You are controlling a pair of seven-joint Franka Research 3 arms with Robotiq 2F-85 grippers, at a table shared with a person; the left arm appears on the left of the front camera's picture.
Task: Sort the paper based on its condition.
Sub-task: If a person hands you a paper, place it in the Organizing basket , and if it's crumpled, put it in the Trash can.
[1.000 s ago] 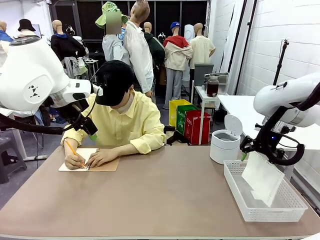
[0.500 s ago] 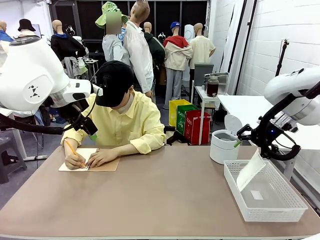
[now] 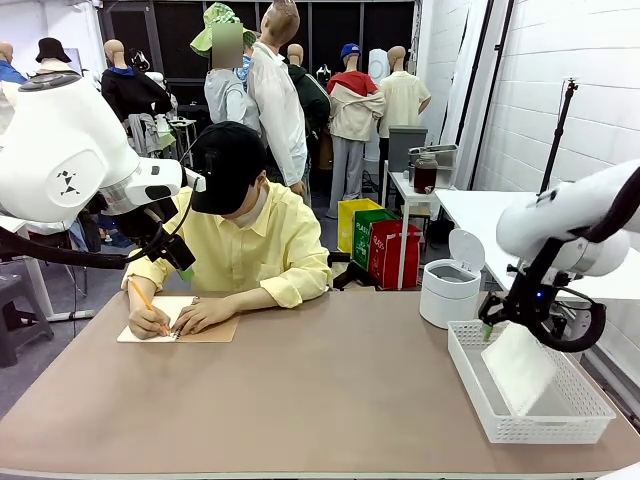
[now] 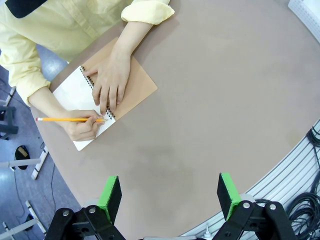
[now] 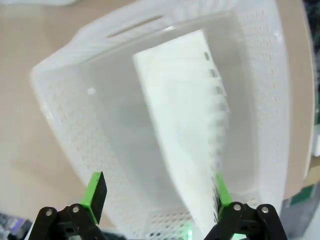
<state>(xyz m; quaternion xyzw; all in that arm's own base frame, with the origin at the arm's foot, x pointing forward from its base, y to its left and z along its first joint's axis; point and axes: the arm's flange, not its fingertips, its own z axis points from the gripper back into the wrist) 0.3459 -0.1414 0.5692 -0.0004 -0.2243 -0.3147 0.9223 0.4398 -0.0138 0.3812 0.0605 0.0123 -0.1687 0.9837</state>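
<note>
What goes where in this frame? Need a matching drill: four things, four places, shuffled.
Things:
1. sheet
2. notebook
3. pencil
4. bin

Places:
A. in the writing hand
B. tilted in the basket
C. behind the basket, lid up
D. on the table, under the other hand

Pairs: 1-B, 2-D, 3-A, 4-C

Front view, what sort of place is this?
Likely a robotics lab or workshop: the left arm and right arm flank a shared table, a person writes in a notebook, and a white basket stands nearby.
</note>
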